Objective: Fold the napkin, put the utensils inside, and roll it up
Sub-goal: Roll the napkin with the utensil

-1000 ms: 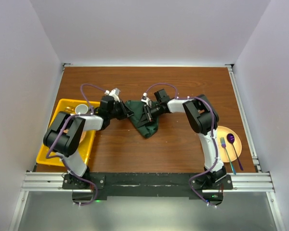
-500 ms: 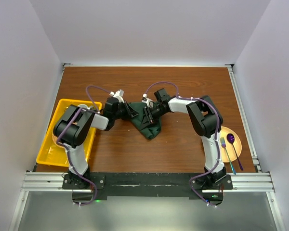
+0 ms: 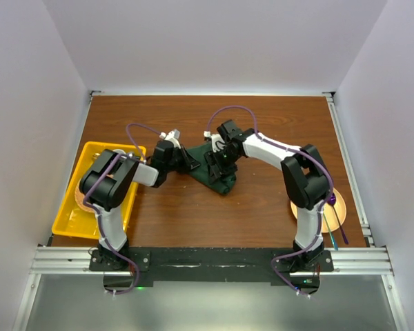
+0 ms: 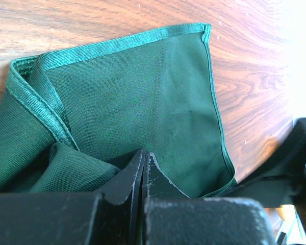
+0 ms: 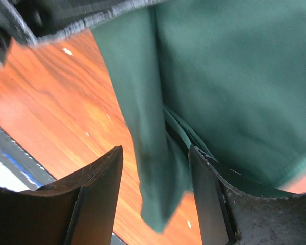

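The dark green napkin [image 3: 221, 181] lies bunched at mid-table. My left gripper [image 3: 188, 164] is at its left edge, jaws pressed together on the cloth's near fold [image 4: 92, 168]; the napkin [image 4: 143, 92] spreads out ahead of it. My right gripper [image 3: 217, 164] is over the napkin's top, open. In its wrist view [image 5: 155, 150] a hanging strip of napkin [image 5: 153, 168] sits between the fingers, touching neither. No dark grey stick-like utensil is in view. A purple spoon [image 3: 330, 199] and a teal-handled fork [image 3: 333, 239] lie on the orange plate [image 3: 337, 191] at right, partly hidden by my right arm.
A yellow tray [image 3: 70, 219] holding a plate sits at the left, under my left arm. My right arm's elbow hangs over the orange plate. Walls close the table on three sides; metal rails run along the right and near edges.
My right arm swung its elbow right, over the orange plate, and its gripper turned above the napkin. The napkin dropped lower and shifted slightly right. My left gripper edged right.
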